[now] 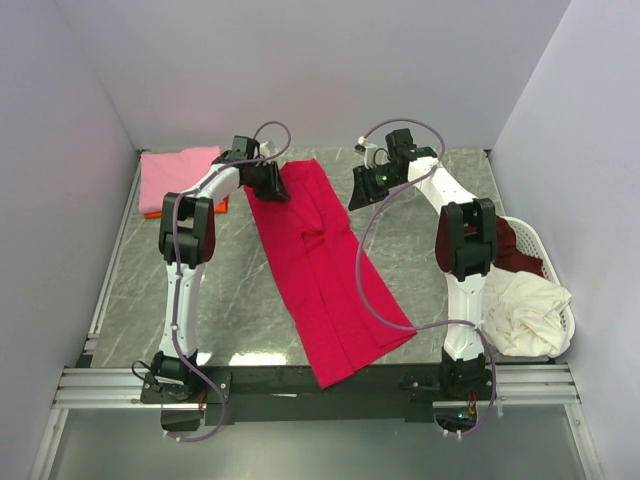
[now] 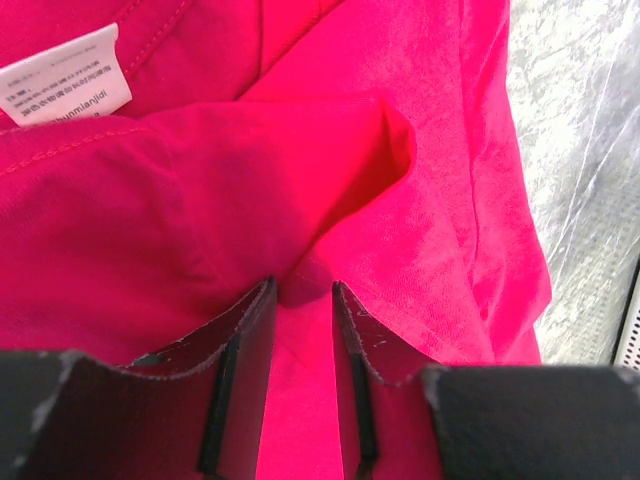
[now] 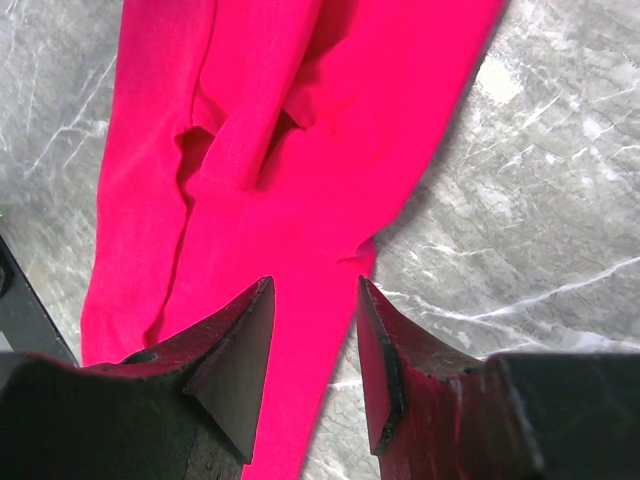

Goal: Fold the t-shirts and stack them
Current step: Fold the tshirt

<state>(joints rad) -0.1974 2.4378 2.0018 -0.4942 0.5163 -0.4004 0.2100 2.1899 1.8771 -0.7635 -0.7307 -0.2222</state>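
Note:
The crimson red t-shirt [image 1: 325, 270] lies folded into a long strip running from the table's back to its front edge. My left gripper [image 1: 270, 183] is at the shirt's far left end. In the left wrist view its jaws [image 2: 303, 288] stand narrowly apart with red fabric [image 2: 400, 230] lying beneath and between them, and the white neck label [image 2: 68, 75] shows just beyond. My right gripper [image 1: 362, 190] hovers open and empty beside the shirt's far right edge; that edge [image 3: 300, 200] shows below its tips [image 3: 315, 285].
A folded pink shirt [image 1: 178, 168] lies on an orange one [image 1: 153, 212] at the back left. A white oval basket [image 1: 560, 290] at the right holds a cream shirt [image 1: 525, 312] and a maroon one [image 1: 512, 250]. The table is grey marble [image 1: 240, 290].

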